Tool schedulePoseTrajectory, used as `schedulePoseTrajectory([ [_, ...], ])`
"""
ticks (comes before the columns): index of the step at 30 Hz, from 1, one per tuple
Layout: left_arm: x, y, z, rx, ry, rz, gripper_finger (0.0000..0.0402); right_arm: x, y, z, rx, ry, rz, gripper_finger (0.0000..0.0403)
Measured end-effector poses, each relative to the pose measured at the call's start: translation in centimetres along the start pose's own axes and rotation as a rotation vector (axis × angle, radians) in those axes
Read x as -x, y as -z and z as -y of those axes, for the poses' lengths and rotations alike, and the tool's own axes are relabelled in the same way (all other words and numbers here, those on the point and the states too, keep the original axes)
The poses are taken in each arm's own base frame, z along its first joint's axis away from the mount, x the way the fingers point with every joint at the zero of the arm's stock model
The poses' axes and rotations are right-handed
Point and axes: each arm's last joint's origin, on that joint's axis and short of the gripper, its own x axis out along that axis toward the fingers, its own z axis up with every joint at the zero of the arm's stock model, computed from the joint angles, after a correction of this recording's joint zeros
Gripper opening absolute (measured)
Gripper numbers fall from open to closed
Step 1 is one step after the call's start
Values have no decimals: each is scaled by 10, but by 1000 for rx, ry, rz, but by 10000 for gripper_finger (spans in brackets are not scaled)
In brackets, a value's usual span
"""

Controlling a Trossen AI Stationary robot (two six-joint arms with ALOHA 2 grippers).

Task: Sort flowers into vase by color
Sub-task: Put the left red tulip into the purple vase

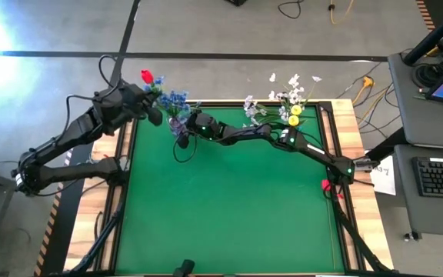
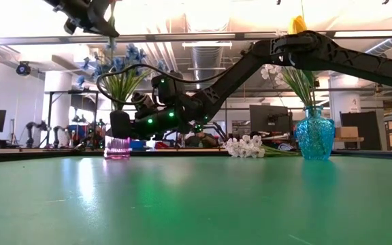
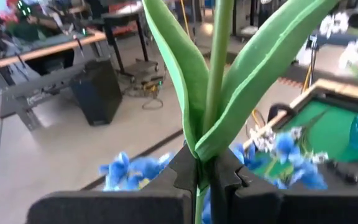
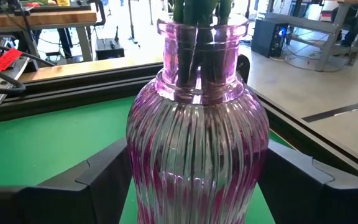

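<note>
The green table (image 1: 229, 208) carries two vases along its far edge: a ribbed pink glass vase (image 4: 197, 149) at the far-left corner holding the blue flowers (image 1: 174, 100), and a blue glass vase (image 2: 314, 133) at the far right holding a yellow tulip (image 2: 297, 24) and white sprays. A loose spray of white blossoms (image 2: 245, 146) lies on the table just beside the blue vase. The right arm reaches across the far edge; the right gripper (image 4: 194, 180) is spread around the body of the pink vase, one finger on each side, apparently bracing it, though contact cannot be confirmed. The left gripper (image 3: 207, 177) hangs above the pink vase, closed on the stem of a red tulip (image 1: 147, 76), which points upright with two broad green leaves. The step in hand appears to be insertion of this tulip. The next move calls for lowering the stem end into the narrow neck, already crowded with stems, while the vase is steadied.
</note>
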Motion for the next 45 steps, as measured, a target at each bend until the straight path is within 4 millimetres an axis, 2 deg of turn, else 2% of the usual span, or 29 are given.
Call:
schedulePoseTrajectory([
  [11,7,-5,-3,77,-3,64,0,0,0,0,0,0,0,290],
  [20,-1,10,1,113,-10,46,0,0,0,-1,1,-2,-2,289],
  [30,-3,16,2,113,-11,36,0,0,0,-1,1,-2,-3,289],
  [45,-12,41,6,82,-34,-30,0,0,0,-1,1,-2,-3,292],
])
